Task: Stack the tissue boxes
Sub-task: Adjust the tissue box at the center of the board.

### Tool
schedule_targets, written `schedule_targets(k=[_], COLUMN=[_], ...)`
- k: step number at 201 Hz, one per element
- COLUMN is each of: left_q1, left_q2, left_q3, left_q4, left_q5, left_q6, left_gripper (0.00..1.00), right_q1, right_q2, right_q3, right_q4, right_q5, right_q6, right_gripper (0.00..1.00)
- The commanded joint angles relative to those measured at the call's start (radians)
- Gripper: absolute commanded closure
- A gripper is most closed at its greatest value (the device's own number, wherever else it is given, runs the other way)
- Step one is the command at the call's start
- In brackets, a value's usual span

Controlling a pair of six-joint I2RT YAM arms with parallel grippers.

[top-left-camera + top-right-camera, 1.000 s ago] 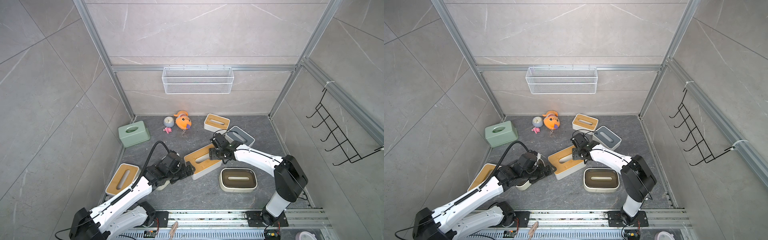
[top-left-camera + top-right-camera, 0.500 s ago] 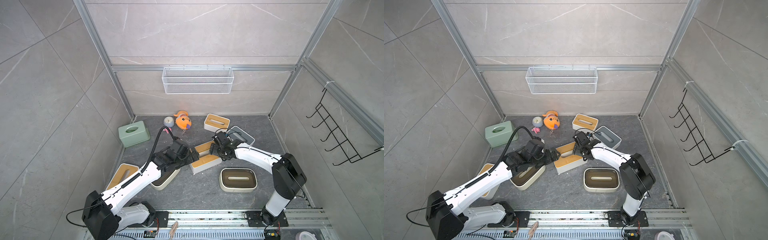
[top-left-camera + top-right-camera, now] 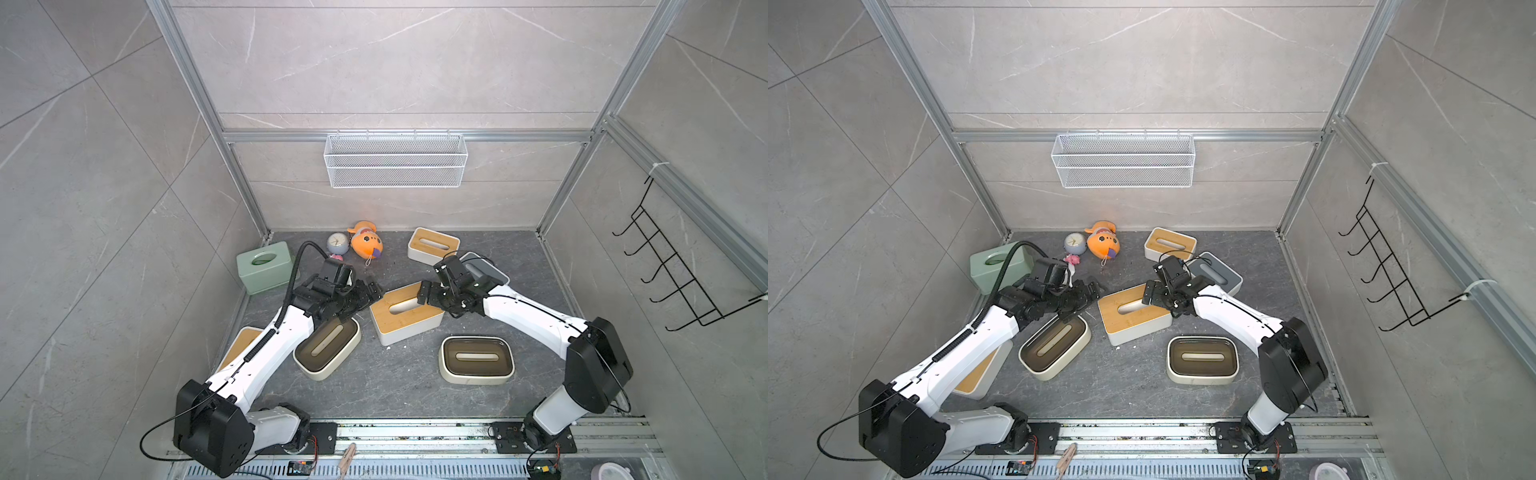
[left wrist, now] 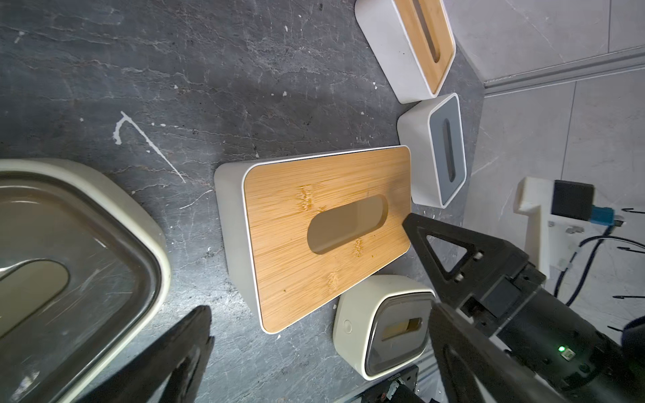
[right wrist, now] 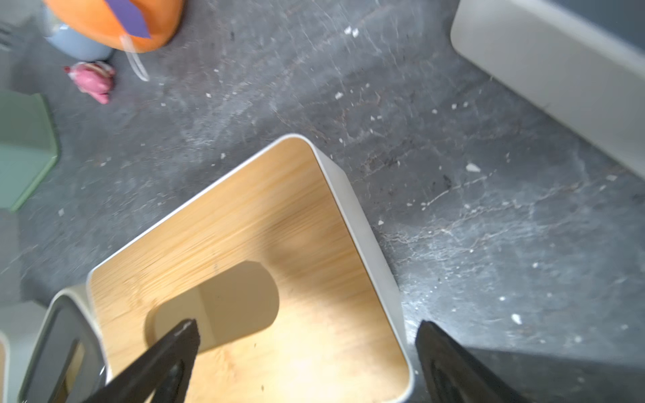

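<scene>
White rectangular tissue box with slotted bamboo lid (image 3: 405, 311): flat on grey bench (image 3: 395, 382), between left fingers (image 3: 368, 293) and right fingers (image 5: 443, 352). Both pairs released, grasping nothing; right pair straddles one box edge

arms (image 3: 270, 353): 2, white shells | joints (image 3: 598, 365): black | cable (image 3: 292, 276): black, corrugated
</scene>
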State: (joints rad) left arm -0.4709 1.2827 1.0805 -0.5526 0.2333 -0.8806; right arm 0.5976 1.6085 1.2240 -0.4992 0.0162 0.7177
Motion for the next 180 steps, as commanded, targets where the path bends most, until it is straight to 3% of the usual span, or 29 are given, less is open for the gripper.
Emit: schedule_targets(k=[1, 34, 68, 180], left_q1=[0.016, 0.022, 0.022, 0.023], left_q2=[0.057, 0.152, 0.222, 0.384], left_q3=[0.023, 0.041, 0.042, 0.14], left_q4=[-0.023, 0.006, 0.039, 0.104], left_q5=[0.054, 0.084, 0.105, 0.192], left_q6=[0.014, -0.018, -0.051, -0.082], left_gripper=[0.0, 0.0, 0.0, 0.0], right_q1=[-0.038, -0.103, -0.147, -0.162], right_q2=[-0.035, -0.026, -0.008, 0.017], right_q3=[0.007, -0.033, -0.065, -0.163], right_q4=[-0.03, 0.057, 0.115, 0.223], right_q5=[-0.119, -0.294, -0.382, -0.465], right_q6=[-0.127, -0.173, -0.166, -0.109], right_gripper=[0.0, 0.0, 0.0, 0.0])
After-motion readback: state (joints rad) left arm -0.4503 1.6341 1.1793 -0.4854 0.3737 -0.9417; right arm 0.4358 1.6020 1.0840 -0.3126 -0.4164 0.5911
